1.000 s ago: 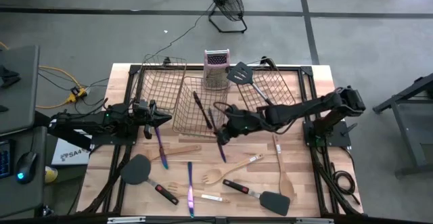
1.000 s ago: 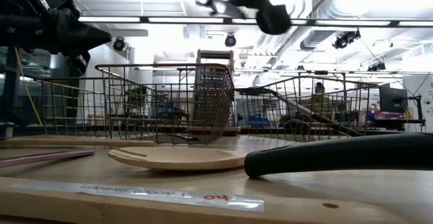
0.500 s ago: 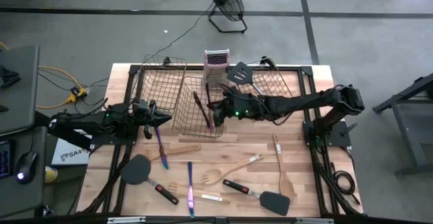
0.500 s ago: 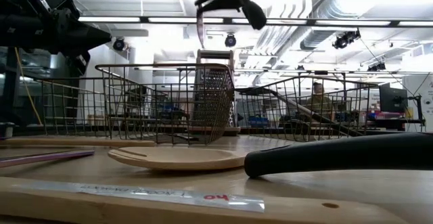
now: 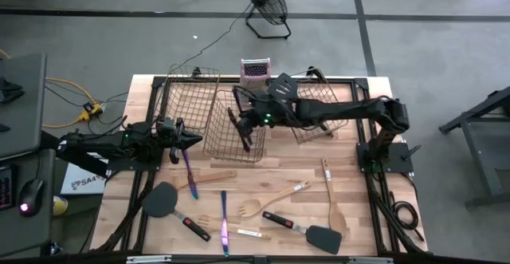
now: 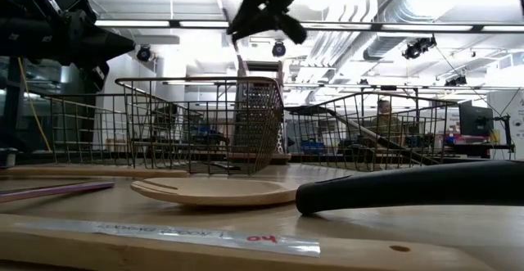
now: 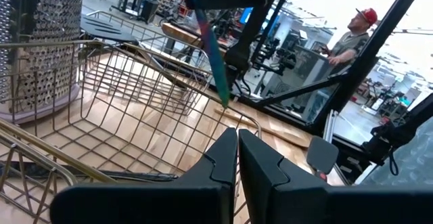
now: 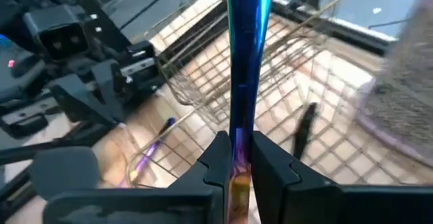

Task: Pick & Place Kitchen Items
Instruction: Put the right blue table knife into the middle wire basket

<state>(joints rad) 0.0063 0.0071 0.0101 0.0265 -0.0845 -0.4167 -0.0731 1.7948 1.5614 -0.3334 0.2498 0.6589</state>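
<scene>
Bright overhead glare, blurred foreground

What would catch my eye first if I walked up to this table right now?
Probably the right gripper, stretched out over the middle wire basket and shut on a slim iridescent purple-blue utensil that hangs down toward it. Next, the scatter of wooden spoons and black spatulas lying on the near half of the wooden table. The left gripper waits shut and empty at the table's left side.
</scene>
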